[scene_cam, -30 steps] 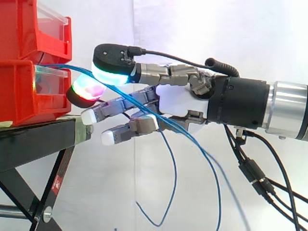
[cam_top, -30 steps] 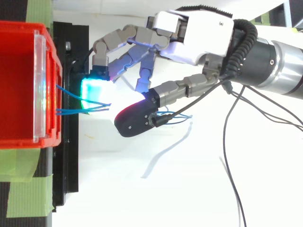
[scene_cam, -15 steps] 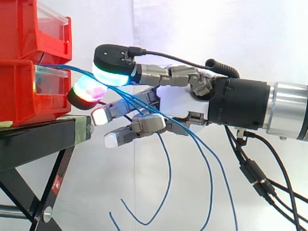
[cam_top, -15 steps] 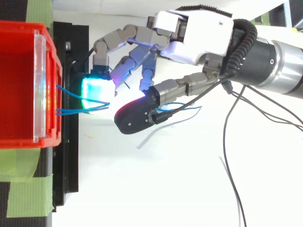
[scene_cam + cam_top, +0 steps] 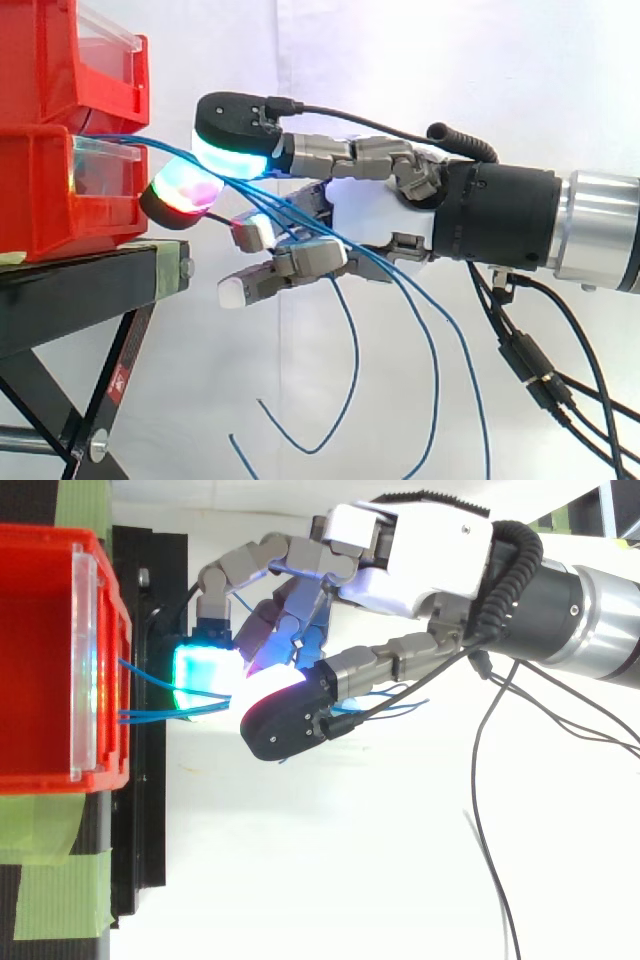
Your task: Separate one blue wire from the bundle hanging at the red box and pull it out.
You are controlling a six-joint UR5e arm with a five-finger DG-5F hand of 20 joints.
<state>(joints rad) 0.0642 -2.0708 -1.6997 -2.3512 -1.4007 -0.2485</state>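
Several thin blue wires (image 5: 408,297) run out of the lower red bin (image 5: 40,190), slope down to the right across my hand (image 5: 375,215) and hang loose below it. In the top view the wires (image 5: 150,717) leave the bin's front (image 5: 100,660). The hand (image 5: 420,550) sits just right of the bin. Its thumb pad glows cyan-green above the wires, and a red-green fingertip (image 5: 178,192) rests at the bin's front. One finger is curled in under the thumb, with wires lying across it. Another finger below stays nearly straight.
Two red bins are stacked on a black stand (image 5: 80,290), with the upper red bin (image 5: 70,60) on top. Green tape (image 5: 50,830) holds the stand's surface at the left. A white curtain hangs behind. Open space lies below and in front of the hand.
One finger has curled back from near the stand toward the palm, under the thumb. The hanging wire ends have swung left and higher. The arm itself has barely shifted.
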